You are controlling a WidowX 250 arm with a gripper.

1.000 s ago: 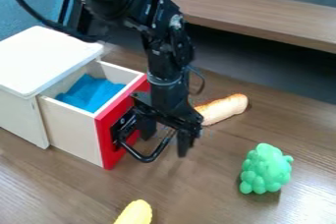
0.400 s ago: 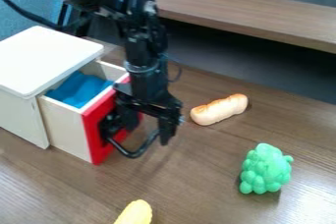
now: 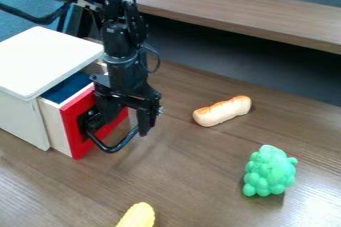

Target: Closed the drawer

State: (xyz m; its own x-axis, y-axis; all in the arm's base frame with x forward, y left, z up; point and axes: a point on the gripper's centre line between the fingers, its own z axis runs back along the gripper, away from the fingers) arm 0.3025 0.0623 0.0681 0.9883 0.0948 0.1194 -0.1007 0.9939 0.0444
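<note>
The bread roll (image 3: pixel 223 111) and green grapes (image 3: pixel 269 172) are out of the way, with room to pass between them.

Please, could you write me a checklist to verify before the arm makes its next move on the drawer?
1. Drawer fully closed: not ok, its red front stands out from the white cabinet.
2. Gripper at the red front, by the black handle: ok.
3. Gripper free of the handle: cannot tell.
4. Bread roll, green grapes and yellow toy away from the drawer: ok.
5. Blue material inside low enough to pass under the top: cannot tell.
</note>
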